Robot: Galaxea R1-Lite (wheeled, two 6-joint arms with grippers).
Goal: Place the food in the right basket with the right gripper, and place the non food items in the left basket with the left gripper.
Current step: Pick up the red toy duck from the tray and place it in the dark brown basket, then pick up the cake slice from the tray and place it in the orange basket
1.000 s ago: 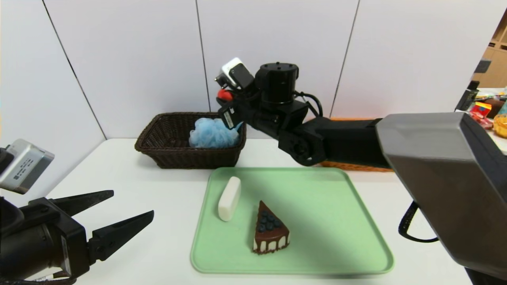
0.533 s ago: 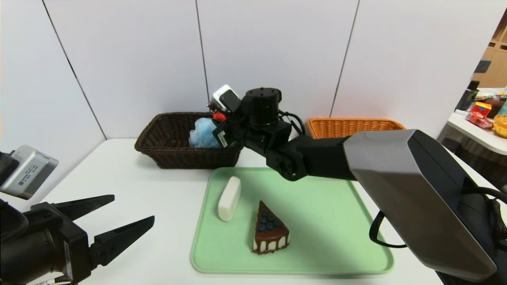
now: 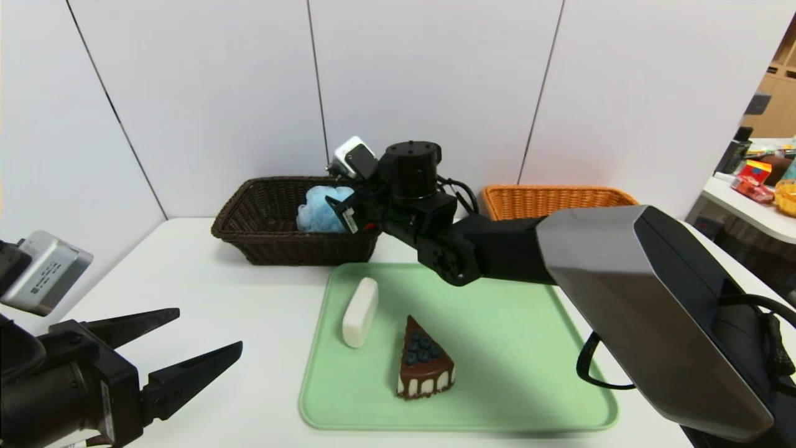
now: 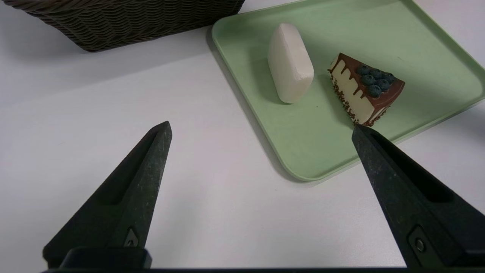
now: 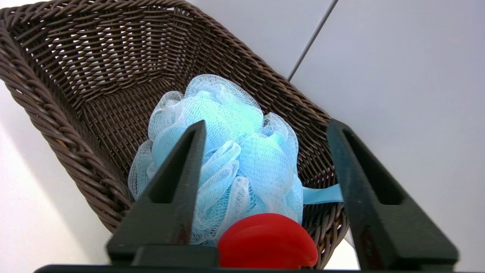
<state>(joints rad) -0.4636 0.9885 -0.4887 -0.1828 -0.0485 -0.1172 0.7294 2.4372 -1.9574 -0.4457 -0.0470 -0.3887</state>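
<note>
Heads up: your right gripper (image 5: 265,151) is spread wide over the dark basket (image 3: 267,239), red duck (image 5: 267,240) loose btwn the jaws near the puff (image 5: 223,151). It could bounce out or snag. Cake (image 3: 425,361) + soap (image 3: 360,312), 2 items, sit on the tray (image 3: 528,348). Left gripper (image 3: 202,336) parked, wide open.

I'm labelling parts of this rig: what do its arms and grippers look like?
Both grippers, left and right, have black, tapered, wedge-shaped fingers. The right arm wears a grey angular shell over black joints, with a black cable looping below. Silver-white wrist cameras sit above both grippers.
</note>
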